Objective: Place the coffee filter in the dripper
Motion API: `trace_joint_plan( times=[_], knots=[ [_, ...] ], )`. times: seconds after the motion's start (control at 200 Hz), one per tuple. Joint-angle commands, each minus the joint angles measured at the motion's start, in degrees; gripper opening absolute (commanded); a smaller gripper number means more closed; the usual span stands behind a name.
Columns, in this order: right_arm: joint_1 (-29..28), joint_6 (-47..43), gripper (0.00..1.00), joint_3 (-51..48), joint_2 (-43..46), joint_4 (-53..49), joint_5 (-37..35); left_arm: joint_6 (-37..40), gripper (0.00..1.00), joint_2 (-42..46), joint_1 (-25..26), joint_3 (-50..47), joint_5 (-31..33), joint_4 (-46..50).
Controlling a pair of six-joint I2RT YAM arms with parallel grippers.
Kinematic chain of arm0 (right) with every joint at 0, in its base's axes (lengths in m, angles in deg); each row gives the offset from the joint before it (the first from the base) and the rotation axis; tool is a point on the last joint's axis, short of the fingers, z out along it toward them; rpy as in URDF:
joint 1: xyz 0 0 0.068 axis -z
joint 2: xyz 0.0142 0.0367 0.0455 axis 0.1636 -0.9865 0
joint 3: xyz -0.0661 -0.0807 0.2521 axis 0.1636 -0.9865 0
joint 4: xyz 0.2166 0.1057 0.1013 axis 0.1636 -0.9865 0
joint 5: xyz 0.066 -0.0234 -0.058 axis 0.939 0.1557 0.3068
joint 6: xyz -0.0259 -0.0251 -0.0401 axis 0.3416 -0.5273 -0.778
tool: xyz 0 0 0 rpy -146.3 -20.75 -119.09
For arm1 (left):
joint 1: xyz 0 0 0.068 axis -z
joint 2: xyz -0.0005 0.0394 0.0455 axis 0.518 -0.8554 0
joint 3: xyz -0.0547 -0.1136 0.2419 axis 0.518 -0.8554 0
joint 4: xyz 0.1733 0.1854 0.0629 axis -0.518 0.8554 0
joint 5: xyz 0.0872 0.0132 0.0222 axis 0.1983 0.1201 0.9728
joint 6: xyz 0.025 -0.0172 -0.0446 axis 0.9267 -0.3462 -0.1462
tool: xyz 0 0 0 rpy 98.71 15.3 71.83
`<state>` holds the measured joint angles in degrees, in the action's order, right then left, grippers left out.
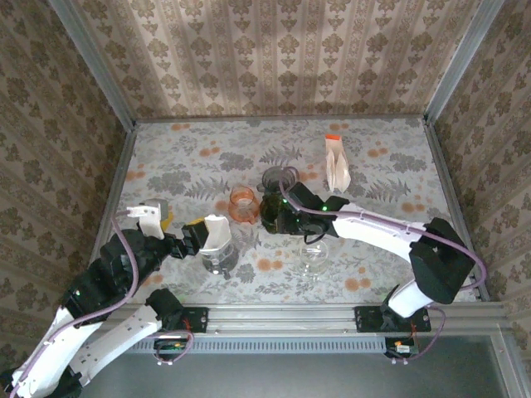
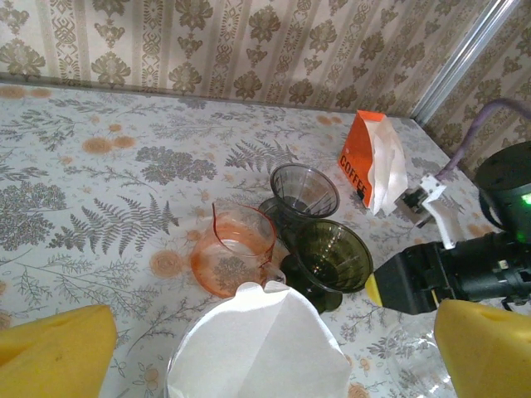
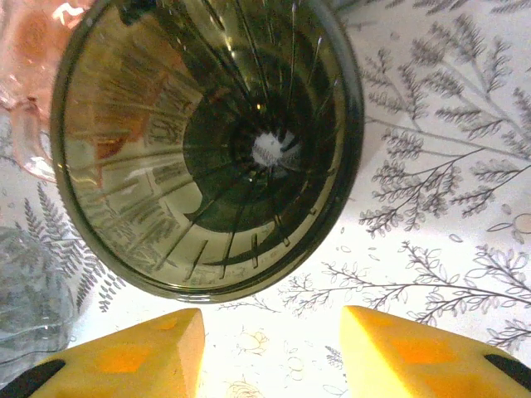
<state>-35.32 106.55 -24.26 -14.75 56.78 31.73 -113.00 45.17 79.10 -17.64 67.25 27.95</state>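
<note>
fern-print table (image 1: 363,254), green dripper (image 3: 207,149), white filter (image 2: 257,348)

Our left arm (image 1: 91,298) rises from its base at the near left, folds at the elbow and reaches forward and to the right, held high. The left gripper (image 1: 206,236) stands wide open. In the left wrist view its yellow fingers (image 2: 54,344) sit far apart at the two lower corners. Our right arm (image 1: 377,230) bends sharply at a black elbow on the far right, and its white forearm runs leftward toward the centre. The right gripper (image 1: 286,217) is angled downward with its jaws partly parted. In the right wrist view we see its yellow pads (image 3: 137,356) with a clear gap between them. The two grippers are apart from each other.
</note>
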Motion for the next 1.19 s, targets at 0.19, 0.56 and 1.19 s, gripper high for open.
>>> trace_joint_plan(
  times=[0.19,0.56,1.19],
  knots=[
    [-3.4,-7.54,0.51,2.92,3.17,2.71,8.56,0.28,1.0,1.02,-0.46,-0.61,0.54,0.96],
    [-7.43,-3.35,0.53,14.12,-13.53,5.25,11.46,-0.15,1.0,1.17,-0.56,-0.51,0.71,1.68],
    [0.79,-1.11,0.52,2.4,-5.06,2.73,-3.8,0.29,1.0,1.21,-0.59,-0.32,0.6,1.81]
  ],
)
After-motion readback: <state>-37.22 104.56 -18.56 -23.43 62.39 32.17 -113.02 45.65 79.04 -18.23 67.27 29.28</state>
